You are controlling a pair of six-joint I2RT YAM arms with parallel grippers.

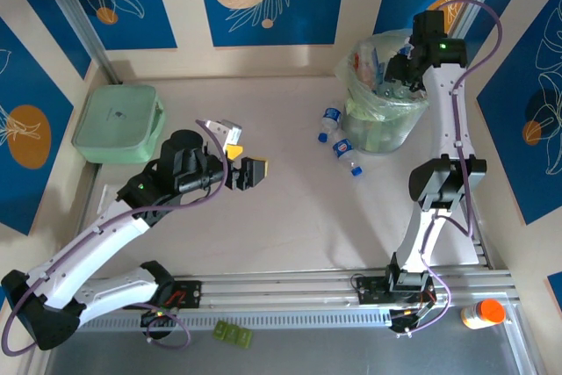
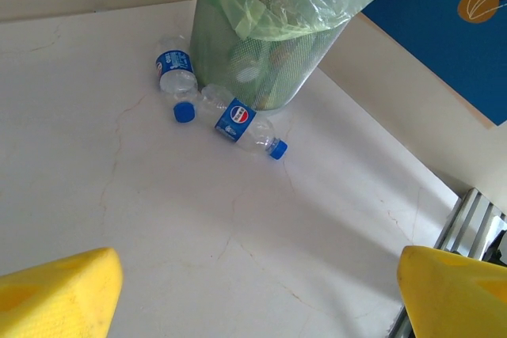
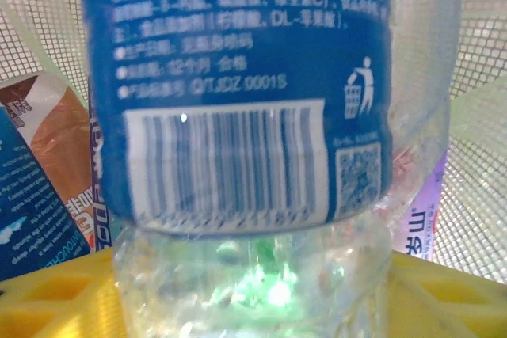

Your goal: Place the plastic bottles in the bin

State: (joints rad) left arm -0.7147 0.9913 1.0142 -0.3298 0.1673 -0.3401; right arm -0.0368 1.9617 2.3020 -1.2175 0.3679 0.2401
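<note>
The bin (image 1: 383, 126), a round mesh bucket lined with a pale green bag, stands at the back right. My right gripper (image 1: 399, 72) hangs over it, its yellow fingers (image 3: 451, 298) lying against both sides of a clear plastic bottle (image 3: 238, 116) with a blue label, inside the bin's mesh wall (image 3: 475, 116). Two more blue-labelled bottles (image 1: 329, 122) (image 1: 348, 154) lie on the table just left of the bin (image 2: 269, 61). They show as bottles (image 2: 176, 71) (image 2: 238, 120) with their blue caps on in the left wrist view. My left gripper (image 1: 246, 154) (image 2: 261, 290) hovers open mid-table, well short of them, with nothing between its fingers.
A mint-green lidded box (image 1: 118, 123) sits at the back left. A small orange-and-white bottle (image 1: 481, 313) lies beyond the near rail (image 1: 290, 292). Other labelled bottles (image 3: 32, 164) lie inside the bin under my right gripper. Blue patterned walls enclose the table.
</note>
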